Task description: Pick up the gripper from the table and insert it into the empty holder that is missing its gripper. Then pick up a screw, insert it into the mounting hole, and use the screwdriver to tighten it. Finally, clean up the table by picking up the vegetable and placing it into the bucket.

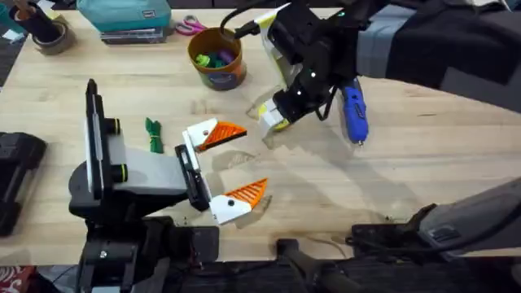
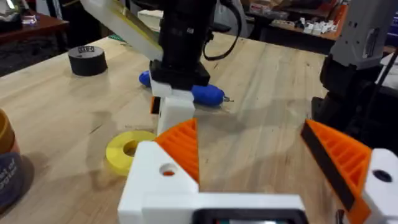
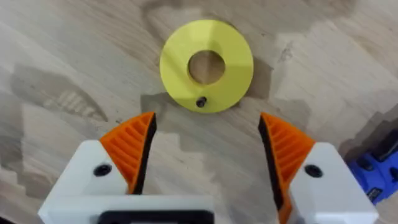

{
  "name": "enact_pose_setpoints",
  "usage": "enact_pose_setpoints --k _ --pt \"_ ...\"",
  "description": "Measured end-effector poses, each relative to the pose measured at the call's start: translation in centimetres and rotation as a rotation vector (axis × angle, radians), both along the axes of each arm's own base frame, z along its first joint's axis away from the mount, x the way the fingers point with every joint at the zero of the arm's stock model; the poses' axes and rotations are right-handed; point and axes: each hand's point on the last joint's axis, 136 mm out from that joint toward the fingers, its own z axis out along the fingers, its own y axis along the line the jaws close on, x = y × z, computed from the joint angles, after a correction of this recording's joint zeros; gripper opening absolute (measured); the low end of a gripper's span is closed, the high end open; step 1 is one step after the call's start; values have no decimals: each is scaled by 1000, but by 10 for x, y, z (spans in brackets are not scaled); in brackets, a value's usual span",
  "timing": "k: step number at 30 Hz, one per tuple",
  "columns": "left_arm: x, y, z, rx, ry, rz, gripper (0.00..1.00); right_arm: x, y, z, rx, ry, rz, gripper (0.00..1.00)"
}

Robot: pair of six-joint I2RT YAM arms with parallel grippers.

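1. Nearest the overhead camera, the left arm lies low across the bench (image 1: 407, 155) from its base at lower left, its left hand (image 1: 232, 167) pointing right.
2. Left hand: fingers spread wide, nothing between them. Both white finger blocks carry orange ribbed pads (image 1: 221, 134), as the left wrist view confirms.
3. Which block counts as the holder cannot be told; no loose orange wedge is seen on the bench.
4. Right arm reaches in from the right, dark and large under the camera. Right hand (image 3: 208, 155) hovers over the yellow disc (image 3: 206, 65), fingers wide apart, holding nothing.
5. Yellow disc: flat on the bench, round, centre hole. A small dark screw (image 3: 201, 102) sits on its rim, on the side nearest the right hand's fingers.
6. Screwdriver (image 1: 354, 110): blue, lying flat on the bench just right of the right hand, bit pointing toward the near edge. Not gripped.
7. Vegetable (image 1: 154, 135): small green leafy piece on the bench, left of the left hand's far finger, near the left arm's body.
8. Bucket (image 1: 217, 59): orange-yellow cup with dark band, upright toward the far side, well apart from the vegetable; coloured bits inside.
9. Black tape roll (image 2: 87, 60) stands on the bench beyond the disc in the left wrist view.
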Motion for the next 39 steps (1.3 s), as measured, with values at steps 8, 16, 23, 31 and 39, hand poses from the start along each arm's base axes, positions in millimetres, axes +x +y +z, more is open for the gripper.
enact_pose_setpoints --k 8,16,23,31,39 --pt "0 0 0 0 0 0 985 -1 4 -10 11 -15 11 959" --pt "0 0 0 0 0 0 985 1 9 -11 24 -31 17 921" --pt "0 0 0 0 0 0 985 3 10 -10 28 -40 17 829" --pt "0 0 0 0 0 0 985 6 12 -10 37 -52 16 793" --pt "0 0 0 0 0 0 986 6 12 -28 11 -19 17 745"
